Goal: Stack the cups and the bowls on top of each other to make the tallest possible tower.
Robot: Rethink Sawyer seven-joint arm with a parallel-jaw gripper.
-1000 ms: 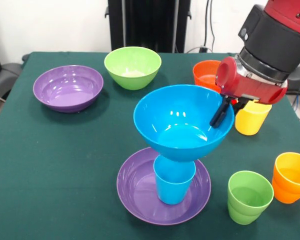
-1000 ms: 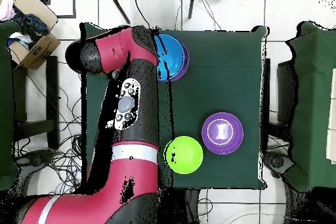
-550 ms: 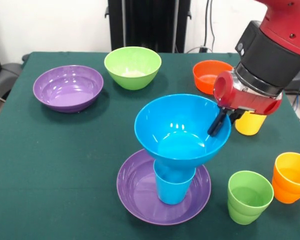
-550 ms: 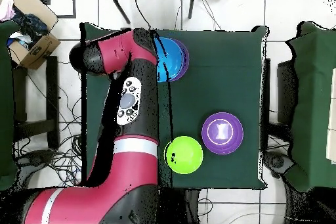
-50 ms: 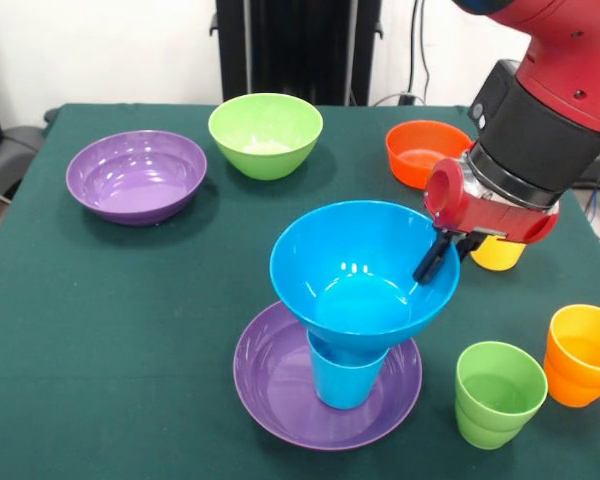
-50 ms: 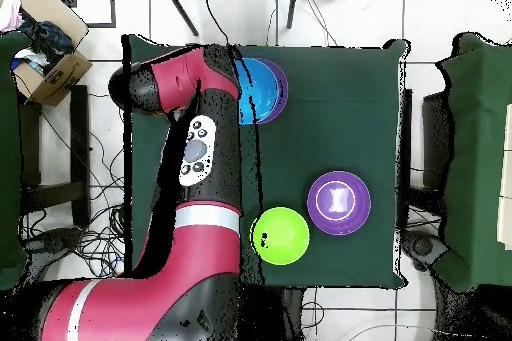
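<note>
A wide purple bowl [image 5: 265, 395] near the front of the table holds an upright blue cup [image 5: 345, 380]. The deep blue bowl [image 5: 350, 265] hangs close over the cup's mouth and hides its rim, tilted slightly. My gripper [image 5: 435, 258] is shut on the blue bowl's right rim, one finger inside the bowl. In the overhead view my arm [image 6: 200, 157] covers the left part of the blue bowl [image 6: 262, 87] and its purple base [image 6: 284, 92]; the gripper itself is hidden there.
A second purple bowl [image 5: 135, 175] and a light green bowl [image 5: 265, 135] stand at the back left, an orange bowl [image 5: 420, 155] at the back right. A yellow cup [image 5: 498, 255] is behind my gripper. A green cup [image 5: 498, 392] and an orange cup [image 5: 583, 355] stand front right.
The gripper has lowered the blue bowl by its rim, from above the blue cup down close over the cup's mouth. Nothing else on the table moved.
</note>
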